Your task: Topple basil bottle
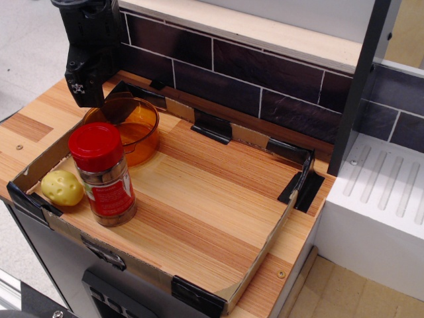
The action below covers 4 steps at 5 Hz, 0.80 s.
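The basil bottle [104, 175] stands upright near the front left of the wooden tray; it is a clear jar with a red screw cap, a red label and brownish contents. My gripper [84, 79] is a black unit hanging at the back left, above and behind the translucent orange bowl [126, 128], well apart from the bottle. Its fingers blend into the black body, so I cannot tell whether they are open or shut. Nothing shows between them.
A small yellow potato-like lump [62, 188] lies just left of the bottle. A low cardboard wall [265, 248] with black tape corners rims the wooden board. A dark tiled backsplash [265, 73] runs behind; a white ribbed drainer [384, 192] stands to the right.
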Motion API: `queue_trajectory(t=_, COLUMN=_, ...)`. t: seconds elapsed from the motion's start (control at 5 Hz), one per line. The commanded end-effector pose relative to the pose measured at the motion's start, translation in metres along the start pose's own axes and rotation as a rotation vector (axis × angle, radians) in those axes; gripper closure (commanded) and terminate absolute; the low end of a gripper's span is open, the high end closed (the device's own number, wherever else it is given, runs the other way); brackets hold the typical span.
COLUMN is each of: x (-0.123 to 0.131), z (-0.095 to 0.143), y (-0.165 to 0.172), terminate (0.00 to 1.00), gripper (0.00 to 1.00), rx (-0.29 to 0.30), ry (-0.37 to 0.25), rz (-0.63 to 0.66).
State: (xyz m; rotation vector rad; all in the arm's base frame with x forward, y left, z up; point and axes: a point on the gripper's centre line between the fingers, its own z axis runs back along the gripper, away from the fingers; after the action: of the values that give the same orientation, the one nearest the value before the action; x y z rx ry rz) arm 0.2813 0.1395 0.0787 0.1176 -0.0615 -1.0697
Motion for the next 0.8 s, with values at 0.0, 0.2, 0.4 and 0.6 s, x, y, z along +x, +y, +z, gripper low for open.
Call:
queue_trajectory(t=0.0, x=0.000, z=0.000, y=0.000, terminate=0.00, gripper=0.00, rx=0.000, ry=0.000, rz=0.000)
queue_trajectory(t=0.2, x=0.023, z=0.009, y=-0.004, terminate=0.00, gripper=0.00, rx=0.004, ry=-0.033, rz=0.034)
queue_trajectory(t=0.4, x=0.047, z=0.027, y=-0.010, terminate=0.00, gripper=0.00, rx=0.043, ry=-0.044, rz=0.072)
queue_trajectory(t=0.6, x=0.065, z=0.038, y=-0.016, terminate=0.00, gripper=0.00, rx=0.037, ry=-0.067, rz=0.085)
